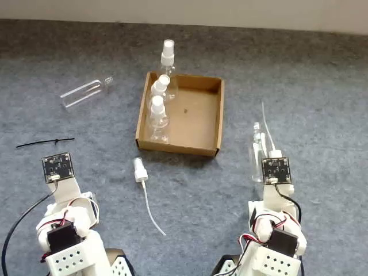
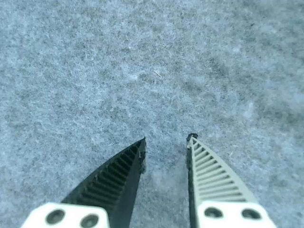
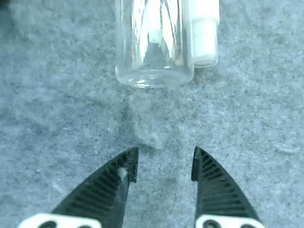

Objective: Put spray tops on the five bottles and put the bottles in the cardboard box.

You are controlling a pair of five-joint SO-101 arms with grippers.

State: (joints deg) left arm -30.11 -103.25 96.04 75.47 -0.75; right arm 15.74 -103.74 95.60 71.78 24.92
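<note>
The right gripper (image 3: pixel 164 159) is empty, its jaws apart, low over the surface (image 3: pixel 57 118). Just ahead of it a bottle (image 3: pixel 154 42) lies on its side with its base toward the gripper, and a spray top (image 3: pixel 204 33) lies close against its flank. The left gripper (image 2: pixel 166 142) is likewise spread and empty above bare surface. A second top (image 1: pixel 140 171) lies off to its inner side, toward the box (image 1: pixel 179 149). An uncapped bottle (image 1: pixel 86 93) lies well ahead of it.

The likeliest failure is at the pickup. The bottle is round, clear and slick, so closing on its base end could squirt it forward or roll it into the spray top. One jaw could also catch that top along with the glass.

The neck points away from the gripper, so the bottle would need turning before capping, which is another chance to drop it. The top's tube is long and thin, and it could bend or miss the neck.

Three capped bottles (image 1: pixel 160 86) crowd one side of the box. I cannot tell whether the farthest stands inside or just behind the rim. Lowering another bottle close to them could tip them over.
</note>
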